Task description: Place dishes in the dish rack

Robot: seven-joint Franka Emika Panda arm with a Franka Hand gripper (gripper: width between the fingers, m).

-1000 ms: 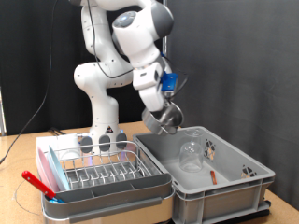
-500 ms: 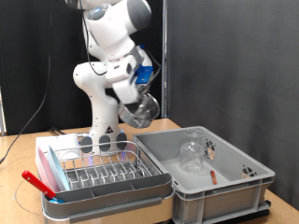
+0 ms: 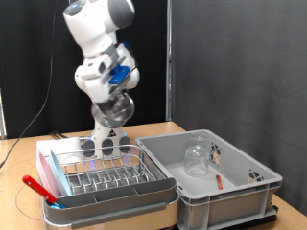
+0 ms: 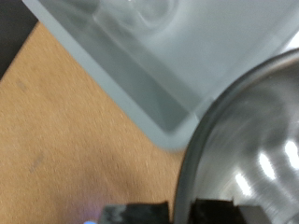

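One robot arm stands at the back of a wooden table (image 3: 19,158), and its gripper (image 3: 113,107) hangs high in the air above the back edge of the dish rack (image 3: 101,171). The gripper is closed on a shiny metal bowl (image 3: 117,106), which sits tilted between its fingers, well above the rack and not touching it. In the wrist view the metal bowl (image 4: 252,149) fills one big corner with its round silver side, and the dark fingertips (image 4: 210,212) show at the edge of the picture beside it. The same view shows the pale corner of a plastic wall and some bare wood of the table (image 4: 65,140) far below. The dish rack is a silver wire rack with rows of prongs, and it sits in a deep grey and silver tray on the exterior view's left. No cup or glass stands in it that I can see. A thin red-handled utensil (image 3: 38,186) lies slanted across the tray's near corner at the exterior view's left. A deep grey tub (image 3: 240,192) sits just beside the rack on the exterior view's right, touching it or almost touching it. A clear drinking glass (image 3: 197,158) stands inside the tub near its middle. One small orange-brown thing also lies on the tub floor, but it is too tiny to name.
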